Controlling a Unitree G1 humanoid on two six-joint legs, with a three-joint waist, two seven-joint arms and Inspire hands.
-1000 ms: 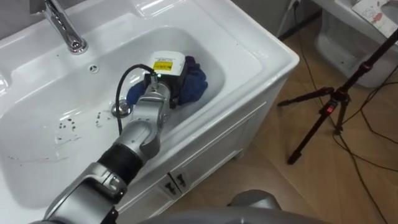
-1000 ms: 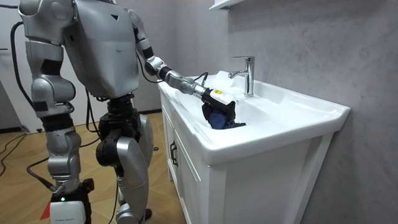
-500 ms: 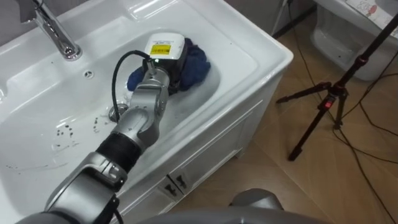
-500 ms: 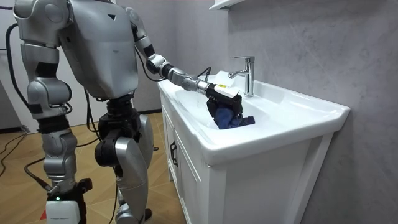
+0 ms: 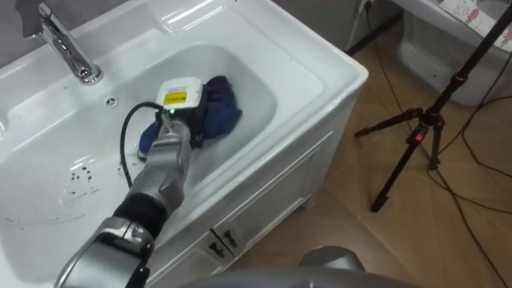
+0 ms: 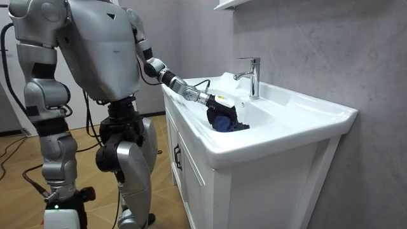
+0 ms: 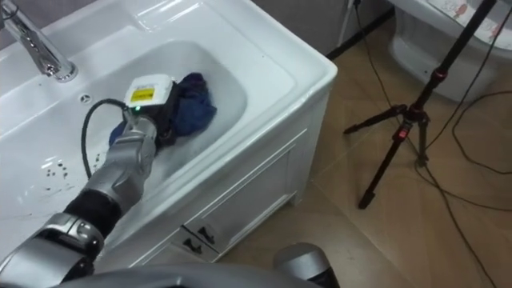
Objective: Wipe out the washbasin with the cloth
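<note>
- Robot stands upright beside the cabinet [image 6: 191,172], its left arm reaching into the basin [image 5: 320,56] from the eye frames' lower left. Right arm hangs at its side.
- Left hand [image 5: 180,112] is mid-bowl, on the blue cloth [image 5: 218,112]. Clasping it or only pressing: cannot tell, the cloth hides that.
- Half a second back, hand and cloth sat further towards the bowl's right end. Now drawn back towards the robot. Reads as a return stroke, so wiping is under way.
- Eye views alone show droplets [image 5: 80,172] at the bowl's left, probably unwiped. All views show the cloth below the rim.
</note>
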